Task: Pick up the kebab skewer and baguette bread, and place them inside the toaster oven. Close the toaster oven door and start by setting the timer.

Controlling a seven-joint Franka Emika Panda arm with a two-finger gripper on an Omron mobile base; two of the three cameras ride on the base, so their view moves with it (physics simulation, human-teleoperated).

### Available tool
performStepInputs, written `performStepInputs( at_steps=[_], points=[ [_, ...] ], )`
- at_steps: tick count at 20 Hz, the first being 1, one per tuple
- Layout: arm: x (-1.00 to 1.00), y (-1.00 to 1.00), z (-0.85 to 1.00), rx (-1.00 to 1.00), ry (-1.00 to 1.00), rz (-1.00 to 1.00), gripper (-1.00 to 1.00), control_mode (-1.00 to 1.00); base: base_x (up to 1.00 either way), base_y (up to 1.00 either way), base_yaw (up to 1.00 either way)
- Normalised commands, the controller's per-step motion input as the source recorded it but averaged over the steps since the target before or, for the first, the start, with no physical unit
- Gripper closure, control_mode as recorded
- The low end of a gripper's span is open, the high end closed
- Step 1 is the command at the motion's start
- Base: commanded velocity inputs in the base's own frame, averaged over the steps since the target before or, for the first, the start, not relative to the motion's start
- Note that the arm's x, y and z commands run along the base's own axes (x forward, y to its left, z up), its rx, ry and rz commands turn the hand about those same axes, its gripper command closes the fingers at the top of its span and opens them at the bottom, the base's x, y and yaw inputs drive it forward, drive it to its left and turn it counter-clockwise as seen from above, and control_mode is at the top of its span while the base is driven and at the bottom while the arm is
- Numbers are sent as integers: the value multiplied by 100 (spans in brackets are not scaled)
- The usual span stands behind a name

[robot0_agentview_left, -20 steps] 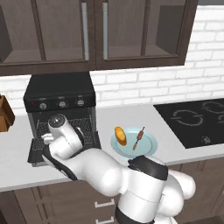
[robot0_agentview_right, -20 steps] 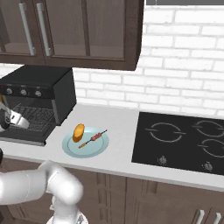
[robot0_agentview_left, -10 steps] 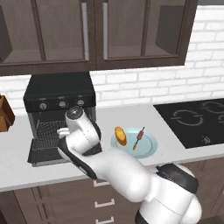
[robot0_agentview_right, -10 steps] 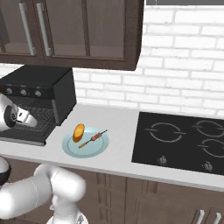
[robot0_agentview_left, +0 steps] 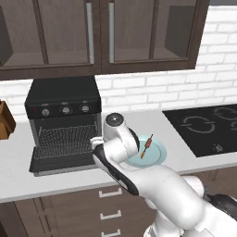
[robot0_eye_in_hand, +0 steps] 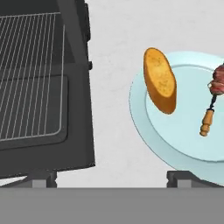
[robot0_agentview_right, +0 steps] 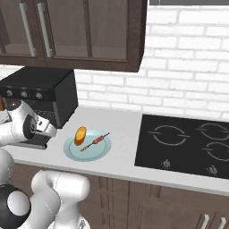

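The black toaster oven (robot0_agentview_left: pixel 62 99) stands at the left of the counter, its door (robot0_agentview_left: pixel 65 159) folded down flat and the wire rack (robot0_eye_in_hand: pixel 26 74) bare. To its right a pale blue plate (robot0_eye_in_hand: pixel 183 140) carries the golden baguette bread (robot0_eye_in_hand: pixel 160 81) and the kebab skewer (robot0_eye_in_hand: pixel 212 100). From the right base, the baguette (robot0_agentview_right: pixel 80 135) and skewer (robot0_agentview_right: pixel 96 142) lie side by side on the plate. My gripper (robot0_eye_in_hand: pixel 111 178) hangs open and empty above the counter strip between the door's right edge and the plate, and appears beside the oven (robot0_agentview_right: pixel 48 130).
A black cooktop (robot0_agentview_right: pixel 188 143) fills the counter's right end. A brown wooden block (robot0_agentview_left: pixel 4 121) sits at the far left. Dark wall cabinets (robot0_agentview_left: pixel 99 34) hang above the oven, and a white brick wall runs behind.
My arm has swung right, from over the open oven door toward the plate. The jaws stay open. The food and the oven have not moved.
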Motion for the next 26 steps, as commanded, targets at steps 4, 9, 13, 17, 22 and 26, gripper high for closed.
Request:
performStepInputs(
  at_steps=[4, 9, 13, 17, 22, 26],
  points=[
    [-2, -84, 0, 0, 7, 0, -100, -100, 0, 0, 0],
    [21, -67, 1, 3, 11, 0, -100, -100, 0, 0, 0],
    [57, -63, 0, 7, 16, 0, -100, -100, 0, 0, 0],
    [77, -44, 0, 10, 18, 0, -100, -100, 0, 0, 0],
    [37, -12, 0, 2, 13, 0, -100, -100, 0, 0, 0],
    [32, 17, 0, 0, 7, 0, -100, -100, 0, 0, 0]
  ],
)
